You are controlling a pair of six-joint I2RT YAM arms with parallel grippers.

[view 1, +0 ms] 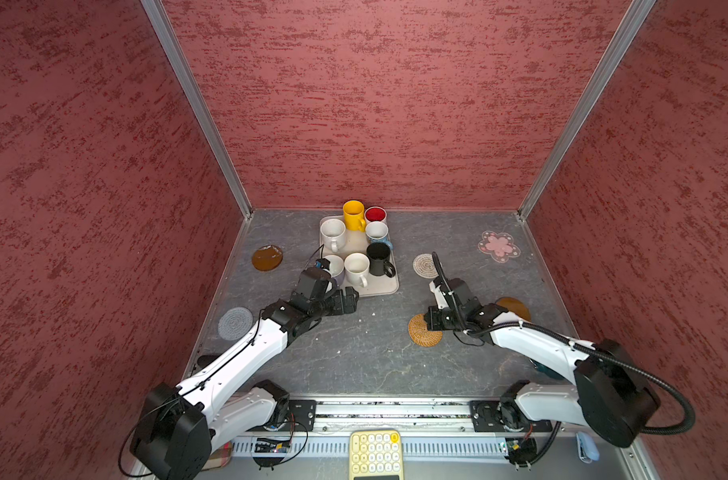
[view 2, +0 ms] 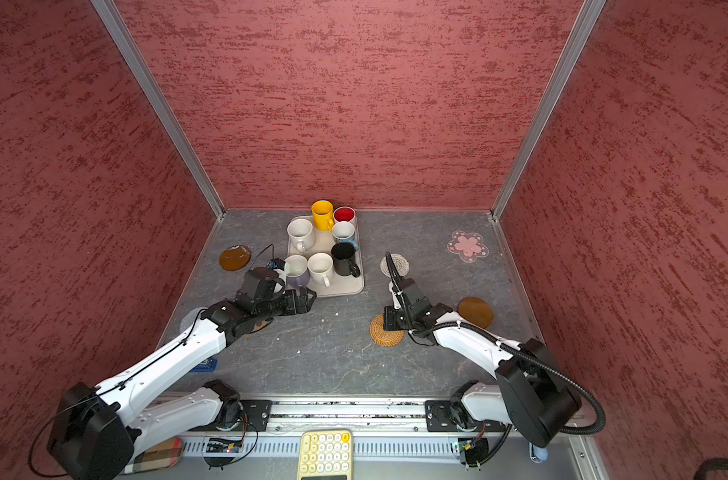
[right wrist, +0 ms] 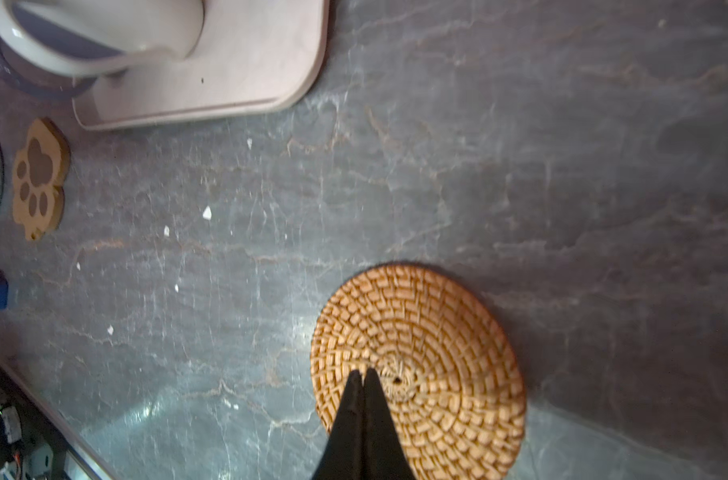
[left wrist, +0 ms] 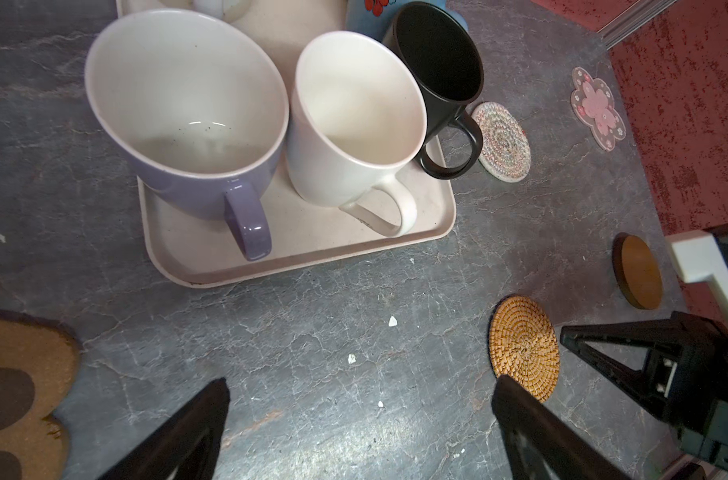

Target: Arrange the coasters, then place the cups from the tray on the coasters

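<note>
Nearest the lens in both top views, a yellow keypad (view 1: 375,453) sits at the front edge; farther back on the table (view 1: 354,353), the tray (view 1: 385,288) carries all seven cups (view 1: 356,266). Through the left wrist view, the left gripper (left wrist: 360,392) hangs with jaws spread wide over bare table, holding nothing, the paw coaster (left wrist: 25,345) beside it. Through the right wrist view, the right gripper (right wrist: 362,375) is pinched together, empty, its tips over the rattan coaster (right wrist: 437,332) near its middle.
</note>
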